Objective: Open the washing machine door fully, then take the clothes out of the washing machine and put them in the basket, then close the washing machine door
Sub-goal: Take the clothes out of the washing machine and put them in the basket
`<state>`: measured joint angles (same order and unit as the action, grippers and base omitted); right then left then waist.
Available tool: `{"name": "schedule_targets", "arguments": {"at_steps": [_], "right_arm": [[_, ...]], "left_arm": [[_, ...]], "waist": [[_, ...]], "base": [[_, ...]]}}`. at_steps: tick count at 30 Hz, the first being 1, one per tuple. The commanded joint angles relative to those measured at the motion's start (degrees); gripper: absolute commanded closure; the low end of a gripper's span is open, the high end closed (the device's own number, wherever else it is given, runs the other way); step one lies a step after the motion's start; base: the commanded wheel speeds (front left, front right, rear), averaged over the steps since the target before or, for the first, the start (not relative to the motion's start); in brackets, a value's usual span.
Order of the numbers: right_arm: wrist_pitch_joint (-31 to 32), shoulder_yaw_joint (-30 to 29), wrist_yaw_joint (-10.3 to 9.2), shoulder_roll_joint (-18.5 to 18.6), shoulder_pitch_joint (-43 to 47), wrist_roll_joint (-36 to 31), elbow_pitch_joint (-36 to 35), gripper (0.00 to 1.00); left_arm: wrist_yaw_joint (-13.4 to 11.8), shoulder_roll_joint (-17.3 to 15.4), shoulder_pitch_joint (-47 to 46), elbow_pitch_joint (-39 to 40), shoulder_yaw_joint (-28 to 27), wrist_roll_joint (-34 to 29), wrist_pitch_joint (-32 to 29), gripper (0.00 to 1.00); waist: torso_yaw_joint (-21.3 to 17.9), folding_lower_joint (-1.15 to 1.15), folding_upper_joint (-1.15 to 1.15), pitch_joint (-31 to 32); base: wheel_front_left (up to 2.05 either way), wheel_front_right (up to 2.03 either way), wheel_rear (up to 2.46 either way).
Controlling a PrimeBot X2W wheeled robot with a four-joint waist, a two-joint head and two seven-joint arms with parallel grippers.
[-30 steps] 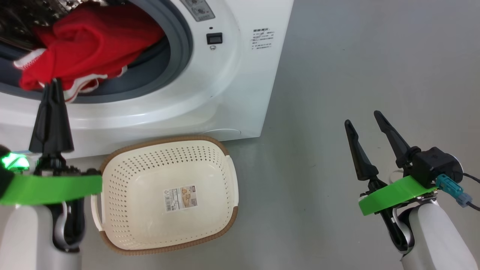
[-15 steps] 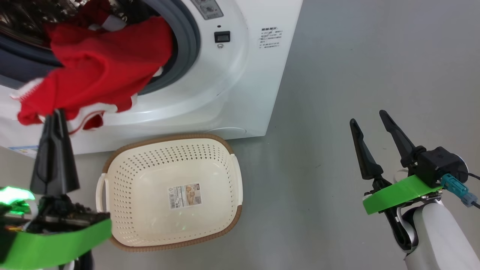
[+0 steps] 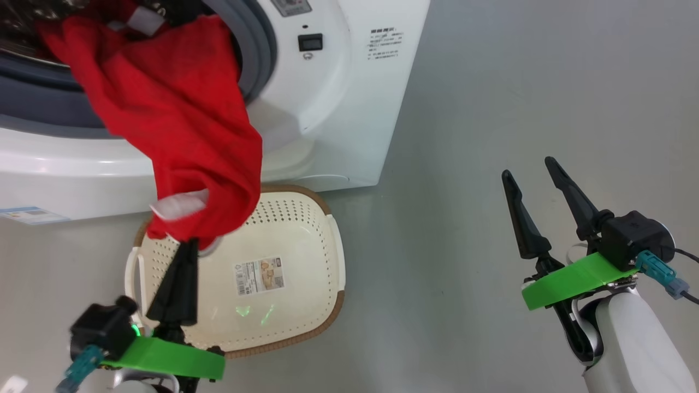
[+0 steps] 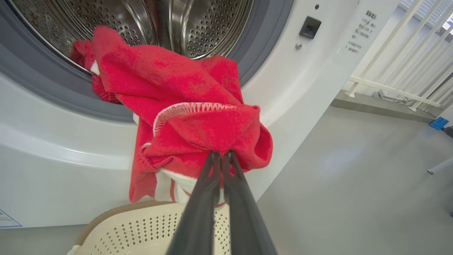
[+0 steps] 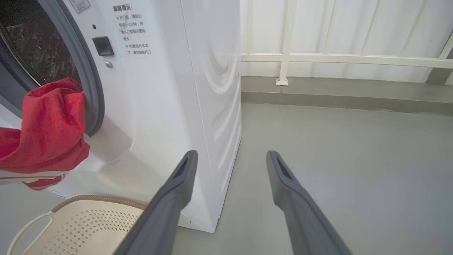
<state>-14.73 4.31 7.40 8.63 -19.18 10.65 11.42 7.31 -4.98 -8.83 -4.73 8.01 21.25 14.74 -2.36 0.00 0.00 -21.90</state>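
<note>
- Holding the left claw [image 3: 190, 245] clenched is what matters most. Its two fingers are pressed together on a small fold of the clothes [image 3: 175, 109], red fabric with white trim, and so slight a pinch could slip under a jerk.
- The right claw [image 3: 525, 169] hangs released with its fingers spread, well off to the side over the bare floor [image 3: 491, 82]. It is free to take a second fold if the cloth drags.
- The basket [image 3: 311, 240] sits on the floor just in front of the washing machine [image 3: 338, 109]. The gripped end hangs above the basket's left part, so carrying the pinch toward the middle looks wise, so that nothing lands on the brown rim.
- From the pinch the red cloth runs up across the white front and over the grey gasket [image 4: 39, 85]. A smooth pull outward and downward suits this stretch, as the rubber lip may catch the fabric.
- The far end lies at the mouth of the steel drum [image 4: 198, 24]. My judgement is to let go only once that tail has cleared the opening and the whole length hangs low over the basket.
</note>
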Motion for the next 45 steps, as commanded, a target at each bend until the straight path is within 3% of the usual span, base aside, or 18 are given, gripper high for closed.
{"name": "schedule_targets", "arguments": {"at_steps": [1, 17, 30, 38, 39, 40, 41, 42, 43, 45], "right_arm": [[-0.27, 1.01, 0.09, -0.38, -0.93, -0.04, -1.61, 0.00], [-0.27, 2.17, 0.09, -2.23, -3.77, -0.38, -2.44, 0.00], [-0.27, 3.35, 0.09, -3.62, -6.29, -0.62, -3.21, 0.00], [-0.27, 3.71, 0.09, -4.18, -6.99, -0.72, -3.18, 0.00], [-0.27, 3.69, 0.09, -4.22, -7.04, -0.76, -3.14, 0.00], [-0.27, 3.65, 0.09, -4.25, -7.07, -0.79, -3.10, 0.00], [-0.27, 3.59, 0.09, -4.28, -7.08, -0.83, -3.06, 0.00], [-0.27, 3.59, 0.09, -4.28, -7.08, -0.83, -3.06, 0.00], [-0.27, 3.53, 0.09, -4.30, -7.08, -0.85, -3.03, 0.00], [-0.27, 3.45, 0.09, -4.32, -7.07, -0.88, -2.98, 0.00]], "left_arm": [[0.18, -1.10, -1.60, -0.89, -0.96, 0.35, 0.26, 1.00], [0.18, -4.45, -20.22, -40.95, 10.51, 4.01, 0.26, 1.00], [0.18, -6.56, -32.47, -56.14, 17.07, 8.10, 0.26, 1.00], [0.18, -7.74, -36.29, -60.42, 19.40, 11.27, 0.26, 1.00], [0.18, -7.85, -36.46, -60.63, 19.70, 11.68, 0.26, 0.89], [0.18, -7.94, -36.59, -60.80, 19.95, 12.10, 0.26, 0.62], [0.18, -8.04, -36.69, -60.88, 20.08, 12.48, 0.26, 0.24], [0.18, -8.04, -36.69, -60.88, 20.08, 12.48, 0.26, 0.24], [0.18, -8.09, -36.72, -60.94, 20.23, 12.82, 0.26, 0.02], [0.18, -8.13, -36.59, -60.93, 20.56, 13.47, 0.26, 0.00]], "waist": [[-0.47, 0.00, 0.00, -0.64], [-4.57, 0.00, 0.00, -7.15], [-7.89, 0.00, 0.00, -12.54], [-8.81, 0.00, 0.00, -13.53], [-8.85, 0.00, 0.00, -13.49], [-8.84, 0.00, 0.00, -13.42], [-8.81, 0.00, 0.00, -13.32], [-8.81, 0.00, 0.00, -13.32], [-8.75, 0.00, 0.00, -13.22], [-8.60, 0.00, 0.00, -12.94]], "base": [[0.00, 0.00, 0.00], [0.00, 0.00, 0.00], [0.00, 0.00, 0.00], [0.00, 0.00, 0.00], [0.00, 0.00, 0.00], [0.00, 0.00, 0.00], [0.00, 0.00, 0.00], [0.00, 0.00, 0.00], [0.00, 0.00, 0.00], [0.00, 0.00, 0.00]]}}
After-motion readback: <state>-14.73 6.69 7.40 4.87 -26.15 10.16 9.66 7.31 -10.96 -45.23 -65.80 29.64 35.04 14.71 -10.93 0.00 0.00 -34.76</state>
